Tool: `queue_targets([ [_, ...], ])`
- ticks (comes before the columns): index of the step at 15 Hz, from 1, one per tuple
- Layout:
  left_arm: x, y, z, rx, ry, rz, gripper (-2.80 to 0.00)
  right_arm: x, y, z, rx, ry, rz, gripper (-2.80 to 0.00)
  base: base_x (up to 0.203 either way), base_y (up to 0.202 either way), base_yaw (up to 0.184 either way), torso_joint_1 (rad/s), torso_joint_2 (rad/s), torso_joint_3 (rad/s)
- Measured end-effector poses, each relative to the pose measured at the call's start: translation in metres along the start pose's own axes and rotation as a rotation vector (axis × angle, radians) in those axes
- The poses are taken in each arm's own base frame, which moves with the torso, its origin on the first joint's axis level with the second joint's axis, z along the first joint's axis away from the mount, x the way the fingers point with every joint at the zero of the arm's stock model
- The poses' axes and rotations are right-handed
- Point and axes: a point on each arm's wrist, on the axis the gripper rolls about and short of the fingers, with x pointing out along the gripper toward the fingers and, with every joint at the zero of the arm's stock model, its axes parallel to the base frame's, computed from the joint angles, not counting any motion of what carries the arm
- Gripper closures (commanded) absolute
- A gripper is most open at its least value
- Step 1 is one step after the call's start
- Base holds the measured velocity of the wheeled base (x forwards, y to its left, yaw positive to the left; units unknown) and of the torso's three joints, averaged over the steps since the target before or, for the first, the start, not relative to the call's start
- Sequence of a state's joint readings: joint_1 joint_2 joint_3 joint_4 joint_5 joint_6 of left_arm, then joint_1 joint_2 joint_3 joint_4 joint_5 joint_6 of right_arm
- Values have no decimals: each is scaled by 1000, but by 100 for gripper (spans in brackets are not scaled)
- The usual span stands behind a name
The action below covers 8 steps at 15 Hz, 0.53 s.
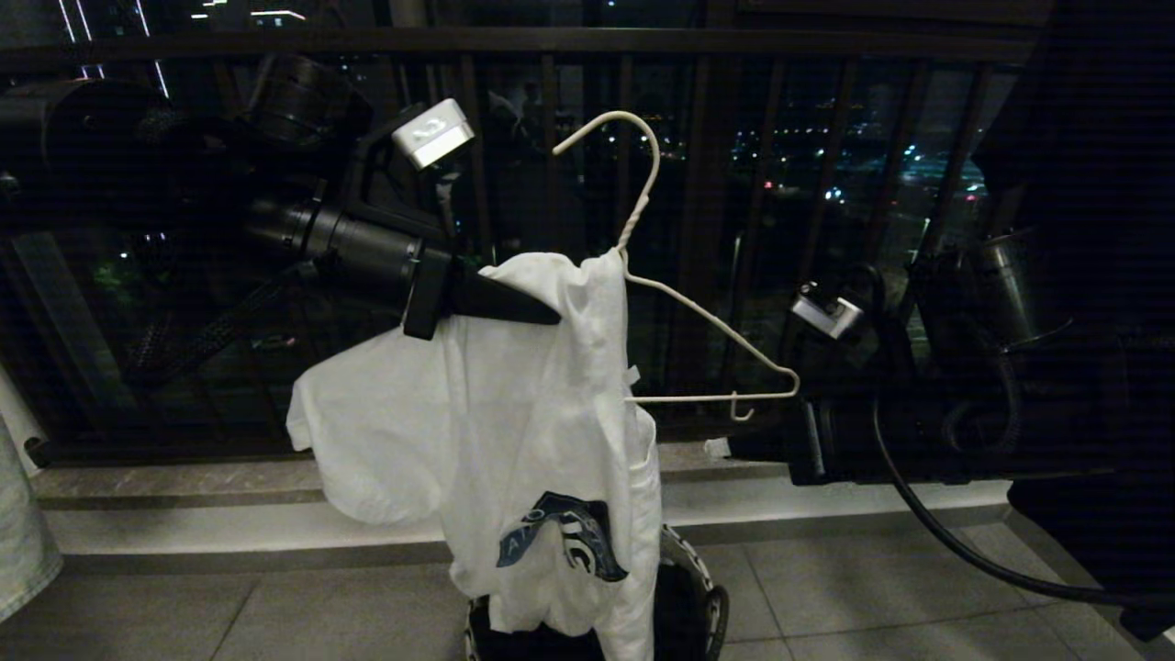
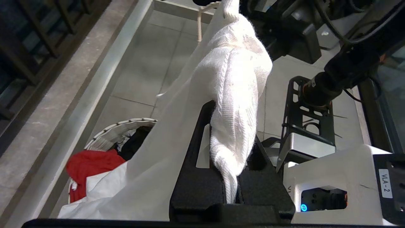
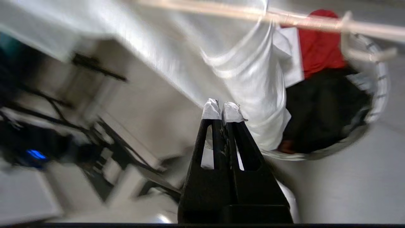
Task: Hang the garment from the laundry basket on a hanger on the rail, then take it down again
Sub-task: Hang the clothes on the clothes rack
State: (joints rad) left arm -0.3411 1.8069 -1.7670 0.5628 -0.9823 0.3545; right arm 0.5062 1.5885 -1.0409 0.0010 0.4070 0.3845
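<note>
The white garment (image 1: pixel 542 431), its blue chest graphic low down, hangs bunched over the left half of the thin white wire hanger (image 1: pixel 707 321). The hanger's hook (image 1: pixel 633 138) points up in free air, and its right shoulder is bare. My left gripper (image 1: pixel 551 314) is shut on the garment's ribbed collar (image 2: pixel 234 95) beside the hanger's neck. My right gripper (image 1: pixel 718 448) is shut and empty, just below the hanger's right end; its taped fingertips (image 3: pixel 211 110) are near the cloth (image 3: pixel 253 72). The laundry basket (image 1: pixel 702 588) stands under the garment. The rail is out of view.
A dark balcony railing (image 1: pixel 698 184) runs behind, above a stone ledge (image 1: pixel 229 514). In the basket (image 3: pixel 378 95) lie a red cloth (image 3: pixel 319 41) and a black garment (image 3: pixel 316 110). A pale cloth (image 1: pixel 18 532) hangs at the left edge. The robot's base (image 2: pixel 341 177) is close behind.
</note>
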Motion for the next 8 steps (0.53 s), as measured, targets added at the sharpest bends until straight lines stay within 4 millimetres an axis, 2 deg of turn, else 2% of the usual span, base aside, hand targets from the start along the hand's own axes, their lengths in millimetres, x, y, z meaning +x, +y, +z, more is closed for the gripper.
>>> queue_targets([
  [3, -1, 0, 0, 2, -2, 3, 0, 8, 12, -1, 115, -63, -51, 0, 0, 0, 0, 0, 0, 0],
  [5, -1, 0, 1, 4, -3, 5, 0, 20, 19, -10, 164, -106, -126, 0, 0, 0, 0, 0, 0, 0],
  [6, -2, 0, 1, 7, -4, 7, 0, 27, 21, -13, 174, -133, -153, -280, 0, 0, 0, 0, 0, 0],
  [8, -1, 1, 1, 5, -4, 8, 0, 41, 21, -14, 191, -188, -212, -280, 0, 0, 0, 0, 0, 0],
])
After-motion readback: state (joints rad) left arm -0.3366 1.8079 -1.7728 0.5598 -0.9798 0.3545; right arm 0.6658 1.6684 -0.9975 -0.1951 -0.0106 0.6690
